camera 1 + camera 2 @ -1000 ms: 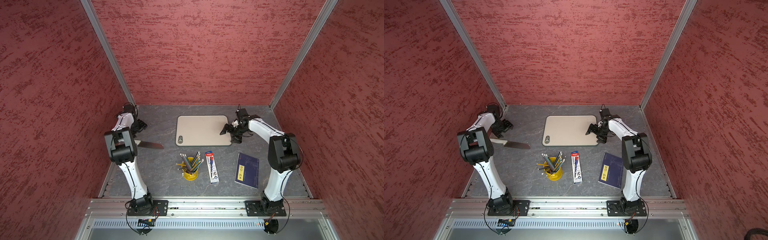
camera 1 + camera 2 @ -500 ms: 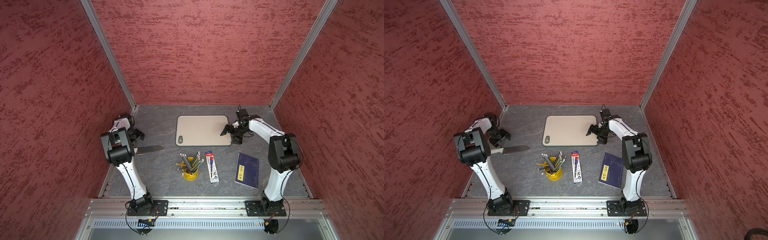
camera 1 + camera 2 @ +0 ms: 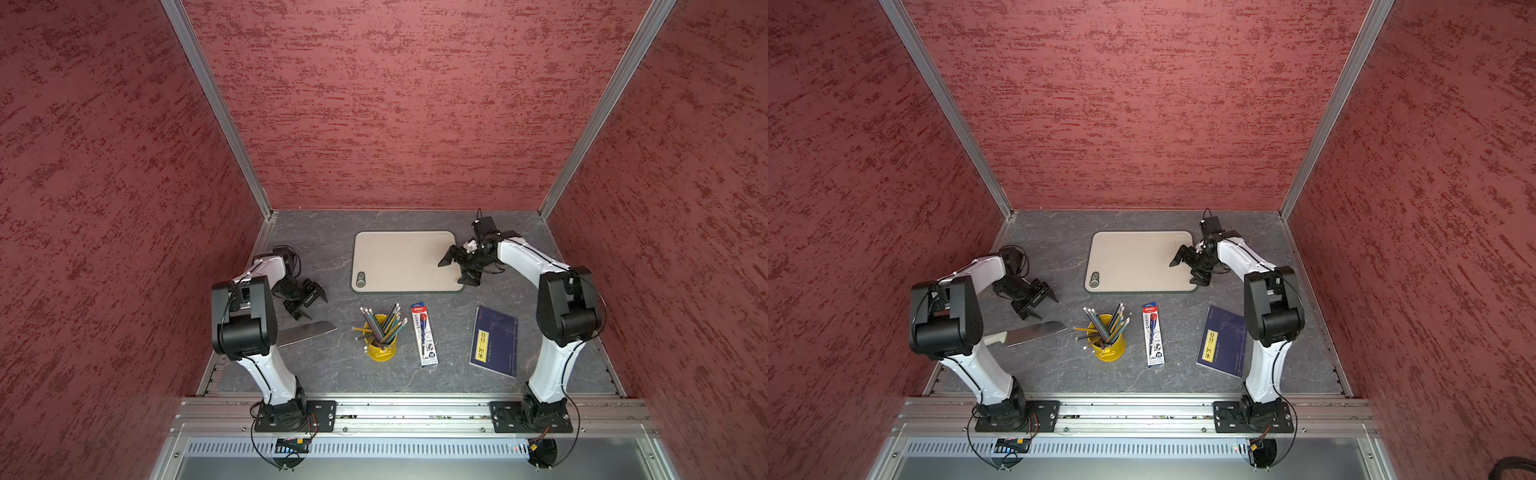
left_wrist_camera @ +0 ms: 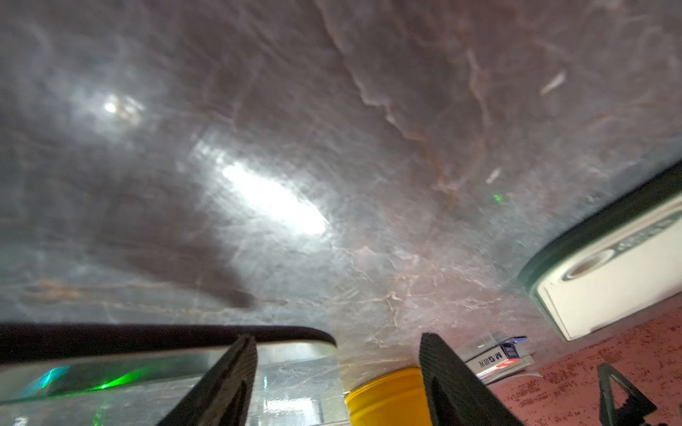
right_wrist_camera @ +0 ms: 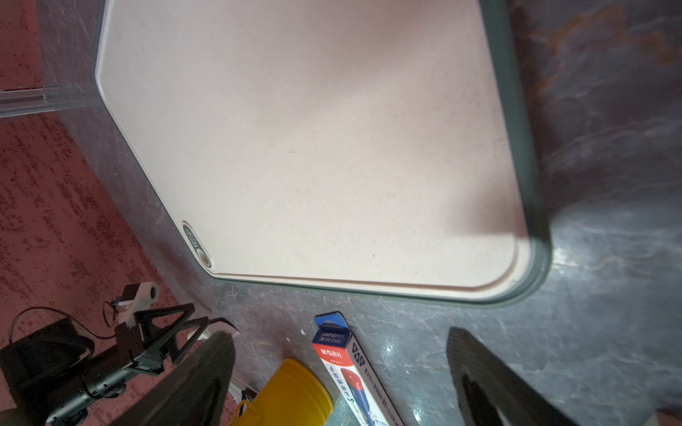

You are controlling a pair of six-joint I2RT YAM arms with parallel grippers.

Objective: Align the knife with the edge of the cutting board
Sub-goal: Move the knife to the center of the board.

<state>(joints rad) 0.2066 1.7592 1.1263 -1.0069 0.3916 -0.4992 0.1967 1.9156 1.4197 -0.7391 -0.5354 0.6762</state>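
Note:
The knife lies flat on the grey table at the left. Its blade points towards the yellow cup, and its off-white handle pokes out from under my left arm's elbow. My left gripper hangs open just behind the blade with nothing between its fingers. In the left wrist view the blade lies by one finger; I cannot tell whether they touch. The beige cutting board lies at the back middle. My right gripper stands open and empty over the board's right edge.
A yellow cup of pencils stands in front of the board. A red-white-blue pen package and a dark blue booklet lie to its right. Red walls close in the left, right and back sides.
The knife has slid towards the table's front and turned slightly. My left gripper has swung from the back left corner out to just behind the blade. The right arm has not moved.

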